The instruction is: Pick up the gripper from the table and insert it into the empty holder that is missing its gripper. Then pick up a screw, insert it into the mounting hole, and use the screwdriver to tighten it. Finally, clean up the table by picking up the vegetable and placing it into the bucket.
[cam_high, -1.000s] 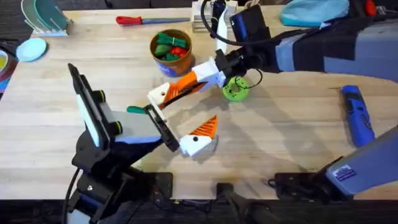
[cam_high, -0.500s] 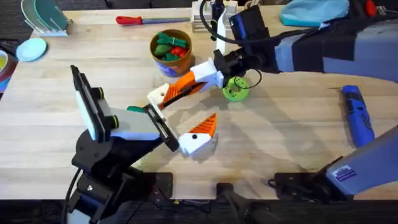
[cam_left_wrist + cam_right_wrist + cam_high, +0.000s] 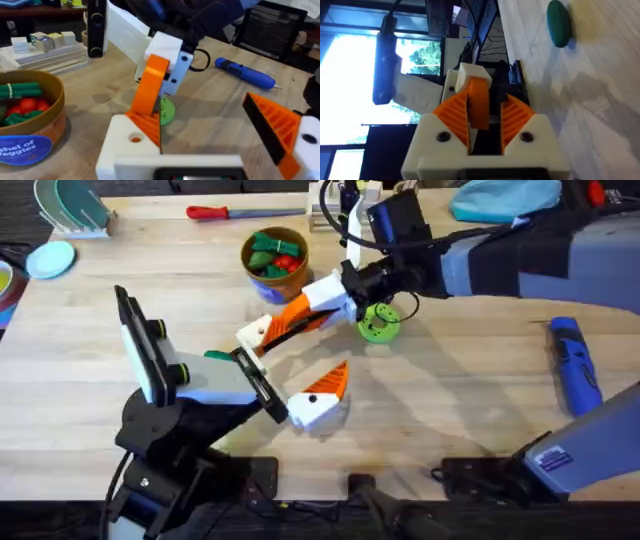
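In right pincer [image 3: 485, 122], small orange ribbed gripper [image 3: 479, 102]

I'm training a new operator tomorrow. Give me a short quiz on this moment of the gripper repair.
1. True or false: the blue screwdriver lies on the table with no gripper on it.
2. What is the right gripper clamped on? A) the green disc B) the orange wedge C) the red-handled driver
3. Fill in: the loose green vegetable lies on the ___, not in the bucket.

Key: 1 true; 2 B; 3 table.
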`<action>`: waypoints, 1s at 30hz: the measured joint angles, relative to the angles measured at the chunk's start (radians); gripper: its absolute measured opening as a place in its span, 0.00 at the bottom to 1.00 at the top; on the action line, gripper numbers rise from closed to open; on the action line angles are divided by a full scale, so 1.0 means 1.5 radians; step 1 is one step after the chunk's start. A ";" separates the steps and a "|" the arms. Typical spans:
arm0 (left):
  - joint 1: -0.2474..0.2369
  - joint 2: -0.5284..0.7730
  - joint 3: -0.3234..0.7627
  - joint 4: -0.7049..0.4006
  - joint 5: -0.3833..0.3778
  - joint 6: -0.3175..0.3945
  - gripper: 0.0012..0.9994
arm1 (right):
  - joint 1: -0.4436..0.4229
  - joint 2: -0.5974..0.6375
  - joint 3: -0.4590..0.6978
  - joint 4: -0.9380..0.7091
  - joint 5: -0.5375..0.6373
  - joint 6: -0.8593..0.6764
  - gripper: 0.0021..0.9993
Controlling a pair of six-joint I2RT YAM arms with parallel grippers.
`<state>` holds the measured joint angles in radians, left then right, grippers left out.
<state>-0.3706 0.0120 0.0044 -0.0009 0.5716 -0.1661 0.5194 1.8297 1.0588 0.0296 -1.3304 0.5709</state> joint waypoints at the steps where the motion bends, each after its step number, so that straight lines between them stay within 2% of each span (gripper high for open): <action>1: 0.000 0.000 0.000 0.002 0.000 0.000 0.99 | 0.000 0.000 0.000 0.000 0.002 0.001 0.31; 6: 0.000 0.000 0.000 0.003 0.002 0.000 0.99 | -0.001 0.000 0.000 -0.001 0.005 0.004 0.39; 16: -0.003 0.000 0.000 0.002 0.010 0.001 0.99 | -0.004 0.000 0.000 -0.001 0.019 0.009 0.47; 25: -0.003 0.000 0.000 0.003 0.013 0.003 0.99 | -0.040 0.000 0.000 0.005 0.019 0.017 0.58; 28: -0.003 0.000 0.000 0.003 0.013 0.003 0.99 | -0.050 0.000 0.000 0.016 0.019 0.019 0.62; 30: -0.003 0.000 0.000 0.003 0.013 0.003 0.99 | -0.053 0.000 0.000 0.026 0.019 0.022 0.71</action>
<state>-0.3756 0.0118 0.0048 0.0040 0.5919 -0.1619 0.4398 1.8300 1.0588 0.0692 -1.3015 0.6033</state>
